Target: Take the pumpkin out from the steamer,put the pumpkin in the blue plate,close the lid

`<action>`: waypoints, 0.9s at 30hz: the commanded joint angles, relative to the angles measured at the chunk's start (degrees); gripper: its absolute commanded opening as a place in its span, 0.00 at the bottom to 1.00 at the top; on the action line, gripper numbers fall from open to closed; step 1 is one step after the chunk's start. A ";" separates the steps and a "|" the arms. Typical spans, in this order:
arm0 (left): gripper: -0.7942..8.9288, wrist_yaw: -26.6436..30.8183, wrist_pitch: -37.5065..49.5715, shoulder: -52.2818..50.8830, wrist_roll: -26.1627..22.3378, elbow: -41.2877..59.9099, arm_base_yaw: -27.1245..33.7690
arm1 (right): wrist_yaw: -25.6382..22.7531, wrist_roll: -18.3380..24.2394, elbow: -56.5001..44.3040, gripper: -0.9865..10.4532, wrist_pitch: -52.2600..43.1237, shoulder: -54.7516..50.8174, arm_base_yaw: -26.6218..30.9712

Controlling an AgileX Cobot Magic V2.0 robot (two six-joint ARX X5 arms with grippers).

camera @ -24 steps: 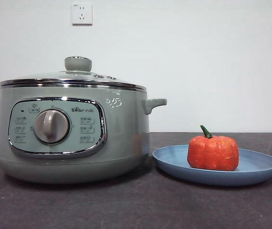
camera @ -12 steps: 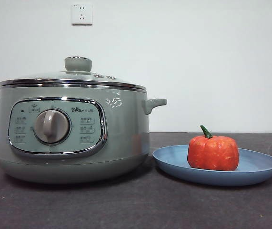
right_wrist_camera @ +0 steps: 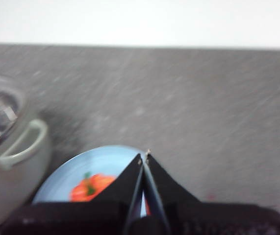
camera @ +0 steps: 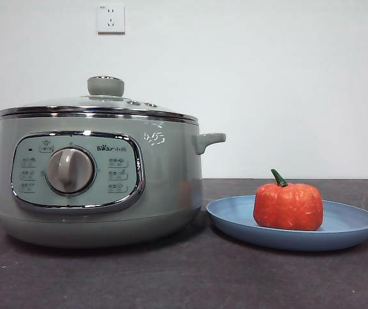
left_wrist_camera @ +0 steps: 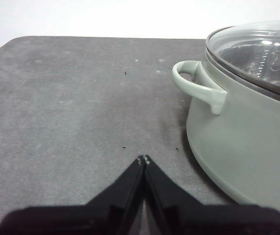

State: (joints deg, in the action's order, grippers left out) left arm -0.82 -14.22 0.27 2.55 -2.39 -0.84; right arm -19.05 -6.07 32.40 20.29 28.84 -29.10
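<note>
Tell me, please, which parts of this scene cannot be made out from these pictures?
- Inside of the steamer: front view shows only its wall; in the left wrist view the lid glares.
- Panel labels: too small, front view.
- Pumpkin: blurred and partly behind the right gripper, right wrist view.
- Blue plate: cut by that view's bottom edge.
- Both arms: outside the front view.
</note>
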 commanded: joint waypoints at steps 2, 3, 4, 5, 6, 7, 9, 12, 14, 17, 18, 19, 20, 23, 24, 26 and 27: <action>0.08 -0.31 0.11 -0.17 -0.81 0.96 0.20 | 4.35 4.90 -5.92 0.07 -2.23 -6.82 6.84; 0.08 -0.31 0.11 -0.17 -0.81 0.96 0.20 | 6.93 4.59 -7.58 0.07 -2.32 -8.66 9.09; 0.08 -0.31 0.11 -0.17 -0.81 0.96 0.20 | 9.97 4.26 -9.57 0.07 -2.32 -10.75 11.80; 0.08 -0.31 0.11 -0.17 -0.81 0.96 0.20 | 12.61 4.04 -11.61 0.07 -2.38 -12.90 14.36; 0.08 -0.31 0.11 -0.17 -0.81 0.96 0.20 | 14.53 3.98 -13.31 0.07 -2.40 -14.67 16.28; 0.08 -0.28 0.11 -0.17 -0.81 0.96 0.20 | 16.31 4.02 -15.28 0.07 -2.62 -16.59 18.25; 0.08 -0.31 0.11 -0.17 -0.81 0.96 0.20 | 18.67 4.02 -18.64 0.07 -3.19 -19.69 20.90; 0.08 -0.31 0.11 -0.17 -0.81 0.96 0.20 | 19.15 4.15 -23.39 0.07 -5.62 -23.15 22.56; 0.08 -0.31 0.11 -0.17 -0.81 0.96 0.20 | 19.12 4.26 -25.88 0.07 -7.04 -24.50 22.64; 0.08 -0.33 0.11 -0.17 -0.81 0.96 0.20 | 19.15 4.26 -28.83 0.07 -8.87 -25.44 22.64; 0.08 -0.31 0.11 -0.17 -0.81 0.96 0.20 | 19.15 4.26 -29.53 0.07 -9.16 -25.59 22.64; 0.08 -0.31 0.11 -0.17 -0.81 0.96 0.20 | 19.15 4.24 -30.18 0.07 -9.18 -25.66 22.64; 0.08 -0.31 0.11 -0.17 -0.81 0.96 0.20 | 19.12 4.20 -30.75 0.07 -9.14 -25.66 22.64; 0.08 -0.31 0.11 -0.17 -0.81 0.96 0.20 | 19.12 4.02 -31.21 0.07 -8.33 -25.59 22.62; 0.08 -0.31 0.11 -0.17 -0.81 0.96 0.20 | 19.12 4.04 -31.19 0.07 -8.26 -25.59 22.62; 0.08 -0.31 0.11 -0.17 -0.81 0.96 0.20 | 18.91 4.04 -31.19 0.07 -8.24 -25.57 22.62; 0.08 -0.31 0.11 -0.17 -0.81 0.96 0.20 | 18.91 4.04 -31.19 0.07 -8.24 -25.57 22.62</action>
State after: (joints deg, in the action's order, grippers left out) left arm -0.82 -14.22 0.27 2.55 -2.39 -0.80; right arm -0.01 -2.11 1.76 12.25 3.42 -6.61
